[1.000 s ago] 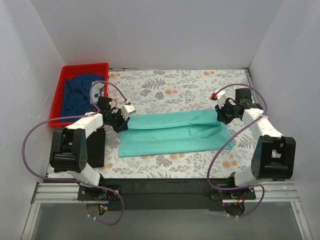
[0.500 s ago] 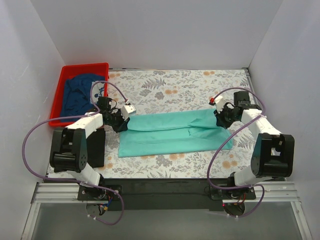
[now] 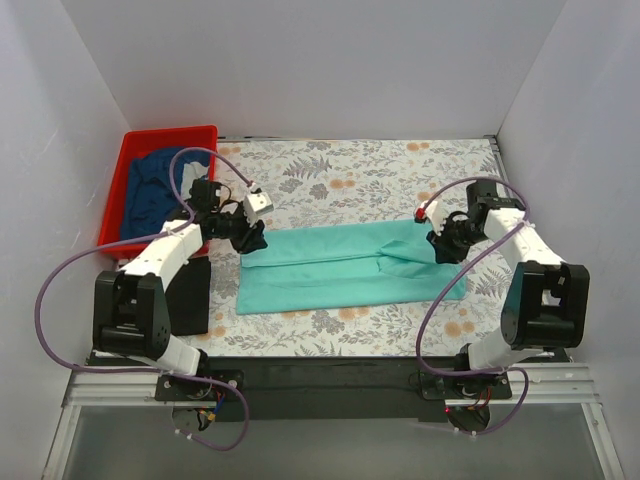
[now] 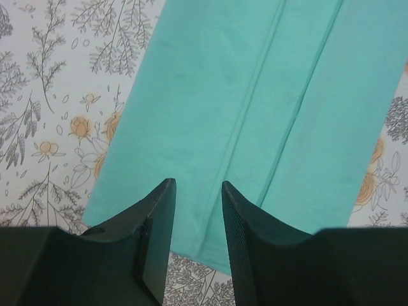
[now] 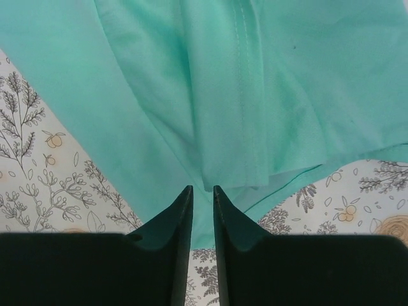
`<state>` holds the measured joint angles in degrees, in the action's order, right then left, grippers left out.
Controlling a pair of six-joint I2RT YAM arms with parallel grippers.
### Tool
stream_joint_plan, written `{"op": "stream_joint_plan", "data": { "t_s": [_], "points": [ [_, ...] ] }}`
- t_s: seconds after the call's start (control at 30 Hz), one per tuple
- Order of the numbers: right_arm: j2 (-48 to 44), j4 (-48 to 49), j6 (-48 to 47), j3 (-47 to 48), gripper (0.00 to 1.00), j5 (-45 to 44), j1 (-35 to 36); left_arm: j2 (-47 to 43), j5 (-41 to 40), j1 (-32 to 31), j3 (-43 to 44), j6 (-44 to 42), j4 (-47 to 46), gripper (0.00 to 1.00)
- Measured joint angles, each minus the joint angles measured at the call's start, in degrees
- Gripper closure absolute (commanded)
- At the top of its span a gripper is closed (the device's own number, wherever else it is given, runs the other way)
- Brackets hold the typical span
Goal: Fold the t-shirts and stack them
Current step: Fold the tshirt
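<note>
Starting with the biggest shift: left gripper [image 3: 250, 238] now raised above the left end of the teal t-shirt [image 3: 340, 272], no longer low at that end as a second ago. Fingers spread apart in the left wrist view, nothing between them, hovering above the shirt's left hem. Smaller shift at the shirt's right end: right gripper [image 3: 438, 245] nudged a little nearer, hovering above the cloth there. Shirt itself unmoved, lying flat as a long strip, folded lengthwise, on the table cover [image 3: 350, 165].

Judging from that: lengthwise fold probably done, left end let go, crosswise fold likely next. Stacking not yet begun, with the navy t-shirt [image 3: 150, 195] heaped in the red bin [image 3: 128, 140], well off to the left of the teal shirt.

Shown only from the right wrist: fingers almost together, a ridge of bunched cloth running toward the narrow slit. Neither pinched nor touched. Shown only from overhead: both ends at once, and the bin. Shown only from the left wrist: two lengthwise creases near the hem.
</note>
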<state>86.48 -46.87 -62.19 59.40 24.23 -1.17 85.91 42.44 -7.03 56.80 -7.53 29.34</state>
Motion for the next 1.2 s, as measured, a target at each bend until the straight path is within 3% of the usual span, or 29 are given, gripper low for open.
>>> {"op": "stream_joint_plan", "data": {
  "t_s": [0.1,0.13,0.17,0.27,0.37,0.6,1.03,1.17,1.2],
  "points": [
    [1.66,-2.43,0.55,3.96,0.72,1.38,-0.28,0.02,0.55,-1.79,0.68,1.46,-0.31,0.66],
    [2.49,-3.06,1.31,5.66,0.68,2.29,-0.59,0.07,0.52,-2.51,0.72,1.97,-0.57,0.66],
    [3.65,-3.61,2.84,7.65,0.56,3.41,-0.98,0.15,0.52,-3.23,0.72,2.43,-0.79,0.66],
    [8.68,-4.37,8.50,14.82,0.43,6.47,-1.92,0.61,0.46,-5.46,0.72,3.98,-1.60,0.65],
    [14.16,-4.00,13.92,19.91,0.38,9.09,-2.36,1.53,0.17,-7.56,0.94,5.75,-2.54,0.65],
    [24.28,-4.63,22.97,23.17,0.37,12.52,-2.40,3.63,-0.04,-9.49,2.89,10.12,-4.81,0.65],
    [27.47,-5.64,24.98,23.32,0.38,12.33,-1.99,3.89,-1.42,-9.46,2.93,11.47,-5.88,0.65],
    [27.54,-5.77,24.87,23.32,0.46,12.15,-1.64,3.89,-1.73,-9.46,2.80,11.47,-5.97,0.65],
    [27.54,-5.90,24.79,23.32,0.53,12.13,-1.57,3.89,-1.77,-9.46,2.78,11.47,-6.03,0.65]
  ]
}}
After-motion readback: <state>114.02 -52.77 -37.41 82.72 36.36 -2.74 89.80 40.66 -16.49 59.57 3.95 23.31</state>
